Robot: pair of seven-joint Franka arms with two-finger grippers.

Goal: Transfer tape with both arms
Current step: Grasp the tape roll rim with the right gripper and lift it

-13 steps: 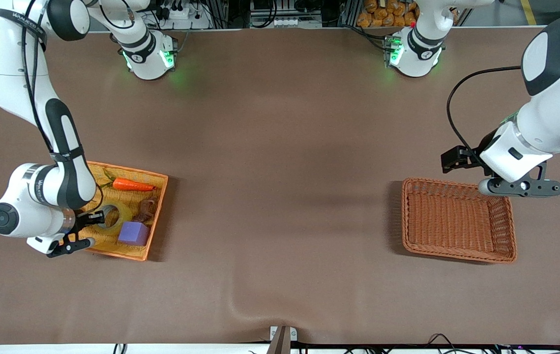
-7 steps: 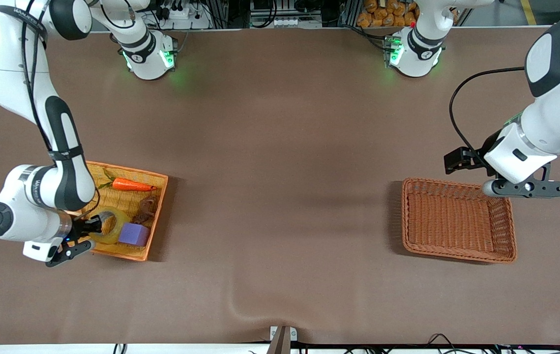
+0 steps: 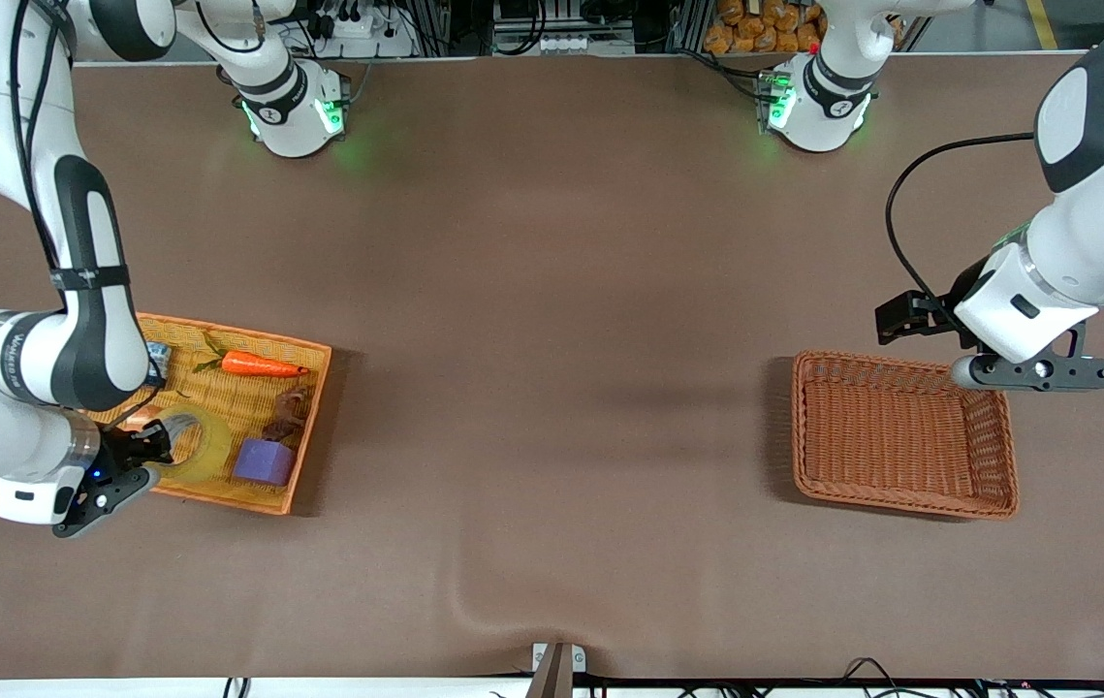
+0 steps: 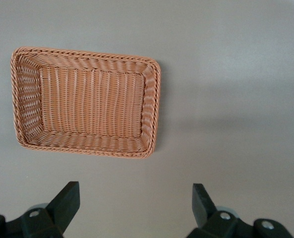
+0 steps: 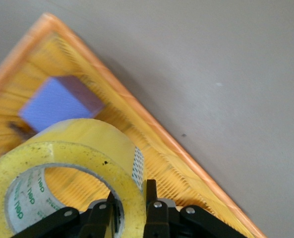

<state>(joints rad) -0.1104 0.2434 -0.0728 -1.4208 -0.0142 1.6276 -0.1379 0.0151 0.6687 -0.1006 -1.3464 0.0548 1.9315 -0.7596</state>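
The tape is a translucent yellowish roll. My right gripper is shut on its wall and holds it up over the orange tray at the right arm's end of the table. In the right wrist view the tape fills the foreground, one finger inside the hole and one outside, at the gripper. My left gripper is open and empty, in the air beside the brown wicker basket. Its open fingers show in the left wrist view, with the basket below.
The orange tray holds a purple cube, a carrot and a small brown object. The cube also shows in the right wrist view, with the tray's rim. The wicker basket is empty.
My right gripper has lifted the tape off the tray floor and drawn it toward the tray's end away from the cube. The left arm shifted slightly, then held still.
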